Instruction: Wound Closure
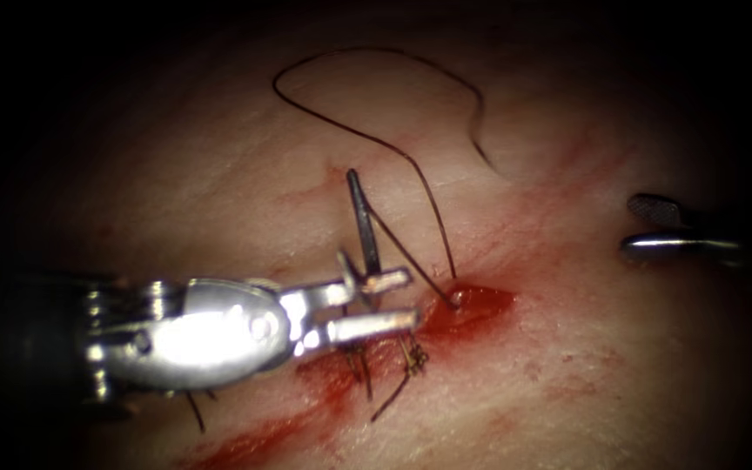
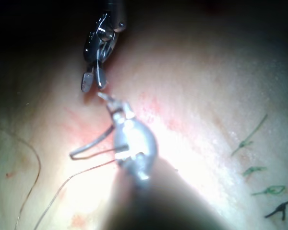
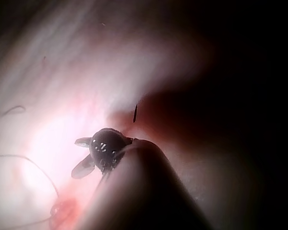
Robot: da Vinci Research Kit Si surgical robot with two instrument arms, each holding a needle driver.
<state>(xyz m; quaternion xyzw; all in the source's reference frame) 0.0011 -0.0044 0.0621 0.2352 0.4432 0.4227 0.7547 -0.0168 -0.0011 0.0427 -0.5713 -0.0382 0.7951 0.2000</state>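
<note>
Quick notes, nothing fancy. Found the left tool coming in low from the left over the tissue, jaws spread apart with a clear gap between them and nothing clamped. Saw the needle standing nearly upright just left of the cut, upper end pointing away from the tool, lower end running down behind the upper jaw. Couldn't tell whether that lower end sat in the tissue or just touched the jaw, tbh.

Followed the thread from partway up the needle, slanting down to the right and into the left end of the open cut. Picked up another strand rising out of that same spot, swinging up and left, then looping wide across the far tissue and dropping off on the far side of the cut.

Spotted the right tool well apart on the right, jaws open too, holding nothing. Same story in the right wrist view: both jaws splayed over bare tissue.

Noticed finished stitches just below the left tool's lower jaw, with cut ends of thread sticking out toward the near side. Also saw red fluid smeared along the closed line down to the left, and pooled in the open part of the cut.
</note>
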